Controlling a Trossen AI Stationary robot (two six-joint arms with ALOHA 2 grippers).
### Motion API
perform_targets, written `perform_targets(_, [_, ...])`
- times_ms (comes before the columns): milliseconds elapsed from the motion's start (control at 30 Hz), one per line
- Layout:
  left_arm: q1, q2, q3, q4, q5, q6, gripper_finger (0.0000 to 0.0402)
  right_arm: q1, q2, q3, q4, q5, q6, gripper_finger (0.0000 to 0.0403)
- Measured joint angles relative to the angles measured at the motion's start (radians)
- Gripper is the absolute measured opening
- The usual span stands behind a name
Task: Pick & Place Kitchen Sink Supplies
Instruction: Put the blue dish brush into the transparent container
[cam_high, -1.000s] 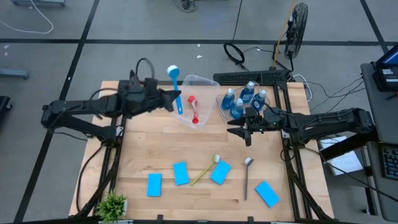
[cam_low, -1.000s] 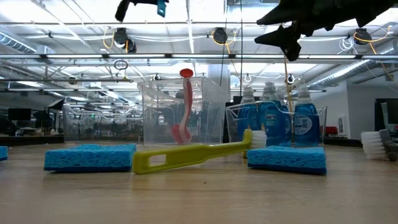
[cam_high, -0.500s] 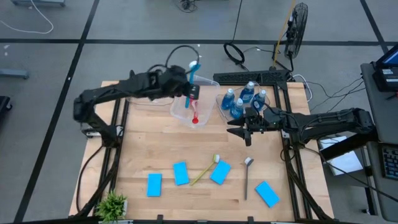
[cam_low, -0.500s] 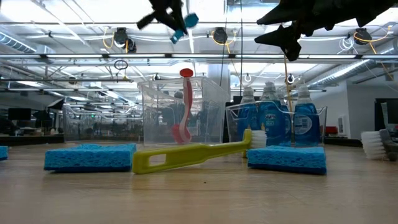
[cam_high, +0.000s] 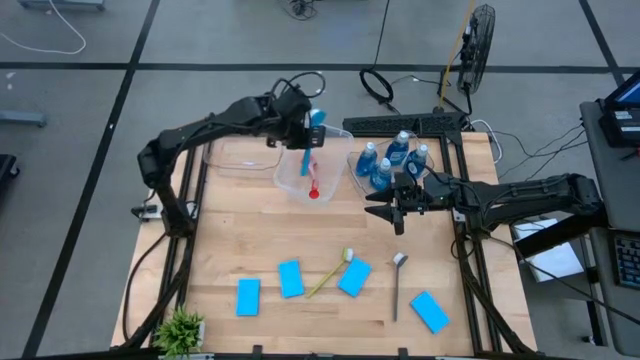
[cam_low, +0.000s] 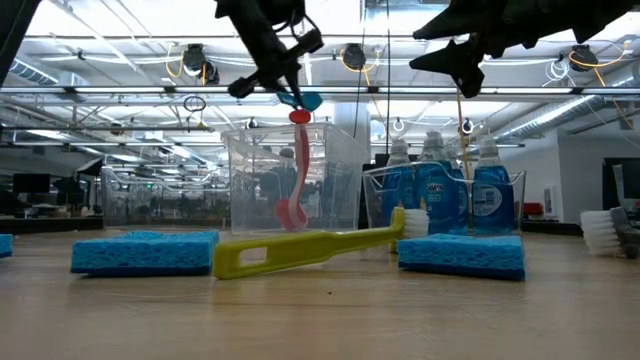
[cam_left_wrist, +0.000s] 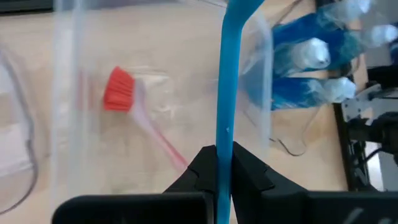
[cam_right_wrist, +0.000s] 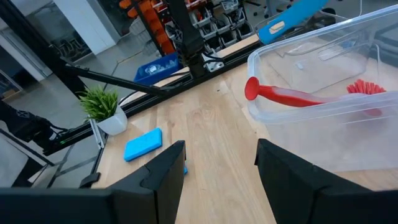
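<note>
My left gripper (cam_high: 305, 138) hangs over the clear tub (cam_high: 292, 182) at the table's far side, shut on the blue brush (cam_high: 307, 155). The red brush (cam_high: 312, 180) stands inside that tub, leaning on its wall. Several bottles of blue liquid (cam_high: 392, 160) stand in a second tub to its right. My right gripper (cam_high: 386, 210) hovers open just in front of that bottle tub, touching nothing. Blue sponges (cam_high: 291, 278), (cam_high: 354, 277), (cam_high: 429, 311), the yellow brush (cam_high: 330, 273) and the grey brush (cam_high: 397, 283) lie flat on the near half of the table. My left gripper pinches the blue brush's thin handle (cam_left_wrist: 224, 140) between its two fingers, coming from above. The handle runs on past the fingertips over the tub. The brush is lifted clear, slanting down, and its lower end (cam_low: 304, 100) hangs just above the red brush's top.
Another clear tub (cam_high: 238, 155) sits at the far left. A small green plant (cam_high: 181, 328) stands at the near left corner. A fourth sponge (cam_high: 248, 296) lies near left. Bare wood (cam_high: 250, 225) spreads across the table's middle, between the tubs and the sponges.
My left gripper has carried the blue brush toward the table's right and far side, turned it from lying across to pointing down, and lowered it until its end hangs just above the tub with the red brush. The right arm has kept still.
</note>
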Motion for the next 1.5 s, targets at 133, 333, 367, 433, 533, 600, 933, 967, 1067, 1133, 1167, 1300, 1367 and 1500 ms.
perform_targets(133, [0.020, -0.002, 0.000, -0.071, 0.025, -0.036, 0.0018, 0.000, 0.000, 0.000, 0.000, 0.000, -0.019, 0.0185])
perform_targets(333, [0.043, 0.016, 0.002, -0.156, 0.079, -0.080, 0.0021, 0.000, 0.000, 0.000, 0.000, 0.000, -0.030, 0.0185])
perform_targets(367, [0.046, 0.020, 0.001, -0.157, 0.092, -0.088, 0.0020, 0.000, 0.000, 0.000, 0.000, 0.000, -0.030, 0.0185])
perform_targets(433, [0.053, 0.023, 0.000, -0.155, 0.127, -0.104, 0.0019, 0.000, 0.000, 0.000, 0.000, 0.000, -0.030, 0.0185])
perform_targets(533, [0.059, 0.033, 0.003, -0.136, 0.186, -0.137, 0.0019, 0.000, 0.000, 0.000, -0.001, 0.000, -0.030, 0.0185])
perform_targets(600, [0.060, 0.050, 0.002, -0.132, 0.210, -0.155, 0.0020, 0.000, 0.000, 0.000, -0.001, 0.000, -0.030, 0.0185])
perform_targets(933, [0.049, 0.080, 0.000, -0.119, 0.207, -0.224, 0.0023, 0.000, 0.000, 0.000, -0.016, -0.001, -0.028, 0.0185])
perform_targets(967, [0.050, 0.080, 0.000, -0.119, 0.202, -0.230, 0.0024, 0.000, 0.000, 0.000, -0.020, -0.001, -0.025, 0.0185])
perform_targets(1067, [0.049, 0.081, 0.000, -0.122, 0.200, -0.245, 0.0024, 0.000, 0.000, 0.000, -0.027, -0.001, -0.022, 0.0185])
perform_targets(1133, [0.046, 0.080, 0.000, -0.122, 0.200, -0.249, 0.0021, 0.000, 0.000, 0.000, -0.031, -0.001, -0.022, 0.0185])
perform_targets(1167, [0.043, 0.080, -0.001, -0.121, 0.200, -0.250, 0.0020, 0.000, 0.000, 0.000, -0.031, -0.001, -0.022, 0.0185])
perform_targets(1300, [0.039, 0.080, -0.012, -0.125, 0.199, -0.251, 0.0021, 0.000, 0.000, 0.000, -0.031, -0.001, -0.022, 0.0185])
perform_targets(1367, [0.040, 0.080, -0.013, -0.137, 0.187, -0.256, 0.0024, 0.000, 0.000, 0.000, -0.031, -0.001, -0.022, 0.0185])
perform_targets(1500, [0.040, 0.080, -0.014, -0.148, 0.152, -0.254, 0.0021, 0.000, 0.000, 0.000, -0.031, -0.001, -0.022, 0.0185])
